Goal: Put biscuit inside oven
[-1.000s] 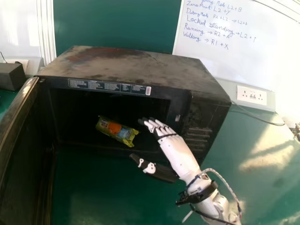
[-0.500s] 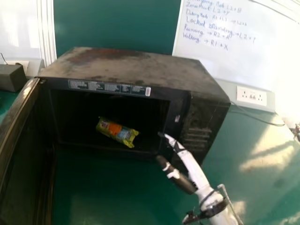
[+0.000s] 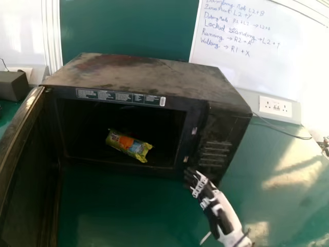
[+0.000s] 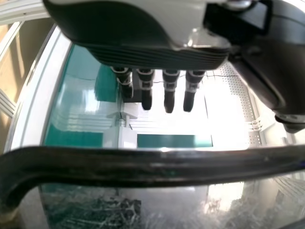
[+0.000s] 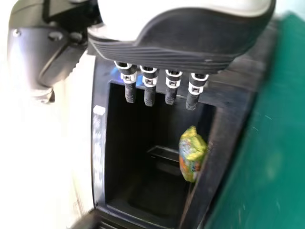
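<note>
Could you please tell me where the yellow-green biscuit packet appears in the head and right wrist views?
Head view: packet left of centre, inside the black boxy oven.
Right wrist view: packet inside, towards the green tabletop.
Shared landmark: the oven's black rectangular front frame.

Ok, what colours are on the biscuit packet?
Yellow-green, with orange and light blue patches; the biscuit packet shows best in the head view.

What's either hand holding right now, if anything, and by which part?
Nothing: the left hand and right hand are both open and empty; the biscuit pack lies inside the oven.
</note>
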{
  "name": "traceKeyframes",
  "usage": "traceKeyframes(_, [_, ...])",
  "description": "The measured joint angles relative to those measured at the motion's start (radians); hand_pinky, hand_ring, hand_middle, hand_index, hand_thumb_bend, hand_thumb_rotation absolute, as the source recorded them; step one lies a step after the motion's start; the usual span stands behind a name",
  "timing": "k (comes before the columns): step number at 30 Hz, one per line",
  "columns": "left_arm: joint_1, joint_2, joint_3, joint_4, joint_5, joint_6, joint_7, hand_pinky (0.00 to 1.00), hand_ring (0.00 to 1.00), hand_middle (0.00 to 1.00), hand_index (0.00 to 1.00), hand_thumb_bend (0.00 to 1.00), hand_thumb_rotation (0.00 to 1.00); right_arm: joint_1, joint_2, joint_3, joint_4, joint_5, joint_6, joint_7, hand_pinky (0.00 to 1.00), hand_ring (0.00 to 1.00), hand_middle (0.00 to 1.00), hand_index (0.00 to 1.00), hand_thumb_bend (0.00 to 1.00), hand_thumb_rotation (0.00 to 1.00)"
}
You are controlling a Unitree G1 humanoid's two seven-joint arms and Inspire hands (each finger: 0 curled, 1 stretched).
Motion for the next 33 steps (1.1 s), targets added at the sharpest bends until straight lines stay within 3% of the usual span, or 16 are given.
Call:
traceKeyframes(3, [-0.005,0.001,0.010,0.000,-0.002,0.004,0.000,1.00,1.00,1.00,1.00,0.80,0.89,0.031,0.001,-0.048,-0.002,0.053,0.040,0.039,0.97,1.00,1.00,1.00,0.80,0.67])
traceKeyframes(5, [-0.011,0.002,0.012,0.000,-0.002,0.008,0.000,1.00,1.00,1.00,1.00,0.81,0.93,0.044,0.003,-0.078,0.005,0.070,0.053,0.063,0.97,1.00,1.00,1.00,0.80,0.68])
traceKeyframes(10, [-0.028,0.000,0.023,0.000,0.002,0.009,0.004,1.00,1.00,1.00,1.00,0.81,0.95,0.078,0.028,-0.155,0.019,0.135,0.067,0.108,0.93,1.00,1.00,1.00,0.82,0.71])
traceKeyframes(13, [-0.030,-0.001,0.030,-0.001,0.015,0.009,0.015,1.00,1.00,1.00,1.00,0.77,0.96,0.107,0.034,-0.197,0.014,0.214,0.114,0.155,0.92,1.00,1.00,1.00,0.83,0.72])
traceKeyframes(18, [-0.049,-0.009,0.052,0.003,0.051,0.000,0.026,1.00,1.00,1.00,1.00,0.81,0.94,0.126,0.040,-0.261,0.009,0.284,0.209,0.174,0.88,1.00,1.00,1.00,0.81,0.77])
traceKeyframes(21, [-0.078,-0.012,0.067,0.020,0.089,-0.039,0.036,1.00,1.00,1.00,1.00,0.80,0.94,0.138,0.049,-0.288,0.005,0.298,0.274,0.135,0.85,1.00,1.00,1.00,0.75,0.80])
traceKeyframes(27, [-0.141,-0.014,0.115,0.092,0.213,-0.179,0.063,1.00,1.00,1.00,1.00,0.75,0.93,0.137,0.058,-0.329,0.014,0.299,0.360,0.072,0.84,0.99,1.00,0.99,0.75,0.77])
traceKeyframes(33, [-0.146,-0.004,0.115,0.120,0.273,-0.254,0.071,1.00,1.00,1.00,1.00,0.74,0.91,0.107,0.072,-0.345,0.030,0.279,0.368,0.068,0.86,0.97,0.99,0.96,0.64,0.60])
